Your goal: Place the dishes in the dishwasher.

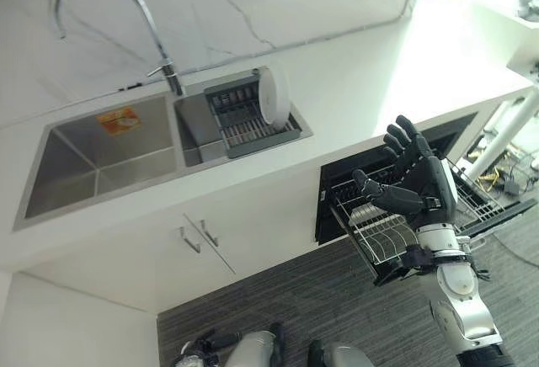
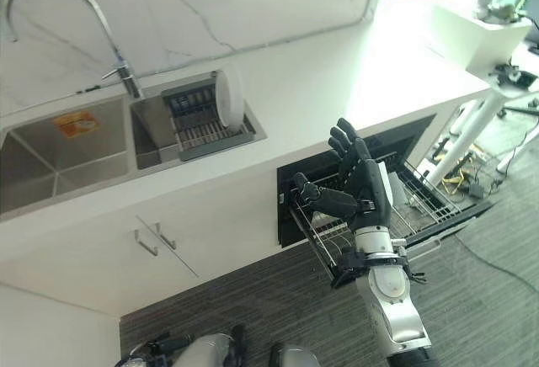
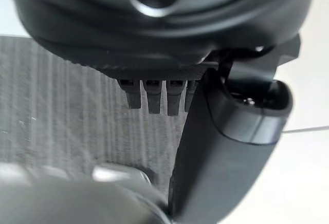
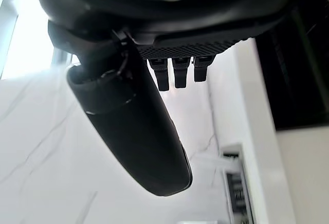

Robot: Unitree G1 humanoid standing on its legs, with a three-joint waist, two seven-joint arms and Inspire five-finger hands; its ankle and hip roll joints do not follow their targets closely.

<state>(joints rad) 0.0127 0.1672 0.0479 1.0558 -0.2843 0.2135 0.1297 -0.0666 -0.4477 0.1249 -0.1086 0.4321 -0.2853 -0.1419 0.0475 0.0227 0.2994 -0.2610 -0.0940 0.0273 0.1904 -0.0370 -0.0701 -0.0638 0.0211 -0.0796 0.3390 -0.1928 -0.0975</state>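
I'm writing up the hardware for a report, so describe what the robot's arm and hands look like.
The right arm is silver-grey with rounded segments and a black bracket at the wrist. Its right hand is dark, nearly black, with segmented fingers and a thumb. The left hand is equally dark, with a smooth glossy thumb and ribbed fingers.

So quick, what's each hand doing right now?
Left hand: open, holding nothing.
Right hand: open, empty, raised before the dishwasher rack.

Curved chrome faucet (image 1: pixel 101 13) over steel double sink (image 1: pixel 93 161), white countertop (image 1: pixel 370 89), white cabinet doors (image 1: pixel 202 241)
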